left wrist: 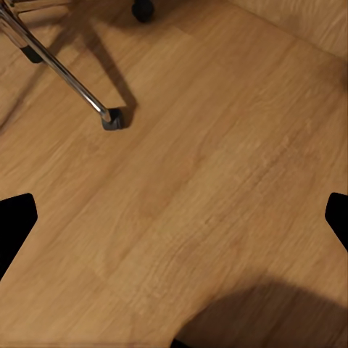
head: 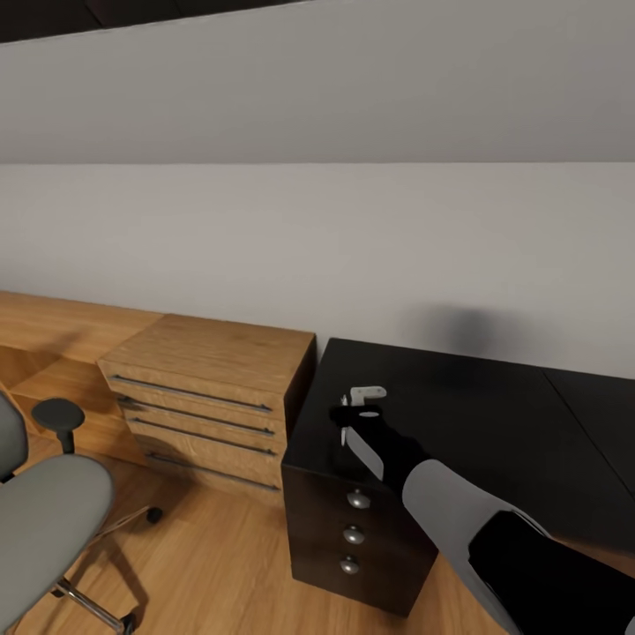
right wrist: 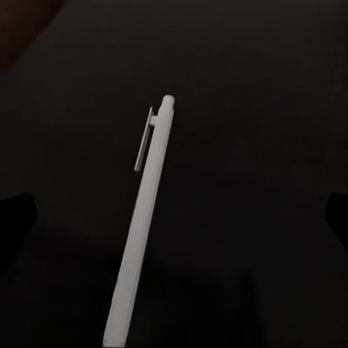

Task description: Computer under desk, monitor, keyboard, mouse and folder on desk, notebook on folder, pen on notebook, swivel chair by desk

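A pale grey pen (right wrist: 145, 217) with a clip lies flat on the glossy black top of the desk (head: 494, 414), near its left end. My right gripper (head: 353, 416) hovers just over it, open. In the right wrist view its dark fingertips (right wrist: 16, 217) stand wide apart on either side of the pen, apart from it. The pen's pale ends (head: 368, 392) stick out from under the gripper in the head view. The swivel chair (head: 44, 520), grey seat and black armrest, stands at the left. My left gripper (left wrist: 174, 225) is open above the wood floor, near the chair's chrome leg and caster (left wrist: 109, 119).
A black drawer unit with round knobs (head: 353, 534) sits under the desk's left end. A light wooden drawer chest (head: 212, 397) stands against it on the left. A pale grey wall runs behind. Light wood floor (head: 212, 564) lies between the chair and the drawers.
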Controlling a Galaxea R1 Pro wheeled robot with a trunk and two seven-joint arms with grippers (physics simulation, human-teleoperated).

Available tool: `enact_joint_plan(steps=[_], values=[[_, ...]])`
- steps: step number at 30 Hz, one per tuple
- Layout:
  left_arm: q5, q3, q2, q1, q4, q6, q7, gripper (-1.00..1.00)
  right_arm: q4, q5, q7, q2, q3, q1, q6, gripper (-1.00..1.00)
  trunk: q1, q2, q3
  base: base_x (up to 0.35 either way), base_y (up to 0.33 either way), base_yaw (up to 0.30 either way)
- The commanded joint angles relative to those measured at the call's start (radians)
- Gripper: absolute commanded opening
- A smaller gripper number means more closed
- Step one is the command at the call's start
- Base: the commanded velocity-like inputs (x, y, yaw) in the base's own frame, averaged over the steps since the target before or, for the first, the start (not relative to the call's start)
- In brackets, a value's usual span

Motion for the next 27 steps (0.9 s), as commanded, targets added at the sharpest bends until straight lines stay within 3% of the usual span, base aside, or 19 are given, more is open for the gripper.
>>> enact_joint_plan(steps=[1, 13, 27], values=[[0.007, 0.001, -0.001, 0.000, -0.001, -0.003, 0.001, 1.00, 0.005, -0.004, -0.007, 0.000, 0.006, -0.001, 0.005, 1.00, 0.004, -0.008, -0.004, 0.000, 0.000, 0.000], [0.007, 0.001, -0.002, 0.000, -0.001, -0.003, 0.001, 1.00, 0.030, -0.004, -0.008, 0.000, 0.006, -0.002, 0.004, 1.00, 0.050, -0.092, -0.042, 0.000, 0.000, 0.000], [0.007, 0.001, -0.002, 0.000, -0.001, -0.003, 0.001, 1.00, 0.027, -0.003, -0.011, 0.000, 0.007, -0.002, 0.002, 1.00, 0.050, -0.092, -0.042, 0.000, 0.000, 0.031]])
